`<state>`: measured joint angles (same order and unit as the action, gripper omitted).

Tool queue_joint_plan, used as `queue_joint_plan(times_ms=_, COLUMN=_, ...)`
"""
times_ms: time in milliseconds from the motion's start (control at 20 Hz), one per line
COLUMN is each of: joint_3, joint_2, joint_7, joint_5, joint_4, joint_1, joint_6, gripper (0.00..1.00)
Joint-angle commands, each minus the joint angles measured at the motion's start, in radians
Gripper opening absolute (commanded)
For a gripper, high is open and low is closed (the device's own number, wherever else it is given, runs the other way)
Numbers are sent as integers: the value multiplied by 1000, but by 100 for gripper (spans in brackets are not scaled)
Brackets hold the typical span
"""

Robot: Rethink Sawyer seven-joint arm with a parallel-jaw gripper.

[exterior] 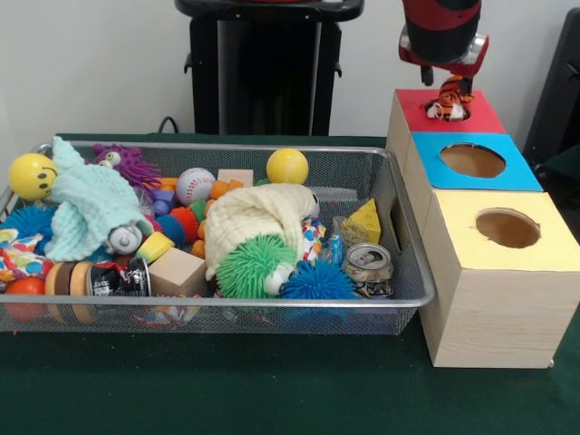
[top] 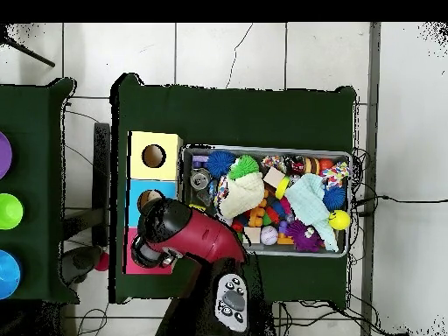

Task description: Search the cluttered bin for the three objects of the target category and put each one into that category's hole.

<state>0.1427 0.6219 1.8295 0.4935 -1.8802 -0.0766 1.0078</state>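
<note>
My gripper (exterior: 449, 83) hangs over the red-topped wooden box (exterior: 412, 111) at the back right, open above an orange black-striped plush tiger (exterior: 450, 100). The tiger rests upright in the red top, and it hides the hole there. In the overhead view the arm's red and black head (top: 166, 229) covers the gripper and the tiger above the red top (top: 140, 265). The wire mesh bin (exterior: 272, 302) is full of clutter; it also shows in the overhead view (top: 267, 150). No yellow duck shows.
A blue-topped box (exterior: 426, 149) and a yellow-topped box (exterior: 453, 217) with open holes stand in front of the red one. The bin holds spiky balls (exterior: 254, 265), yellow balls (exterior: 287, 166), a teal knit cloth (exterior: 91, 208), a cream cloth (exterior: 258, 213), wooden blocks (exterior: 177, 272) and a crushed can (exterior: 368, 263).
</note>
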Motion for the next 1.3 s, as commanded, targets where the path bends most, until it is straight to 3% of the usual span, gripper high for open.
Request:
queue_joint_plan(times_ms=50, joint_3=4, joint_2=63, joint_7=268, joint_5=-50, joint_4=55, joint_1=13, joint_6=166, gripper=100)
queue_joint_plan(times_ms=450, joint_3=13, joint_2=57, joint_7=271, joint_5=-52, joint_4=78, joint_1=23, joint_6=189, gripper=100)
queue_joint_plan(times_ms=950, joint_3=22, joint_2=9, joint_7=231, joint_5=-39, joint_4=48, joint_1=6, joint_6=26, gripper=100)
queue_joint_plan(times_ms=1000, joint_3=20, joint_2=10, joint_7=224, joint_5=-33, joint_4=40, joint_1=4, joint_6=10, gripper=0)
queue_joint_plan(times_ms=1300, joint_3=12, joint_2=16, joint_7=204, joint_5=-19, joint_4=6, joint_1=2, joint_6=-48, gripper=0)
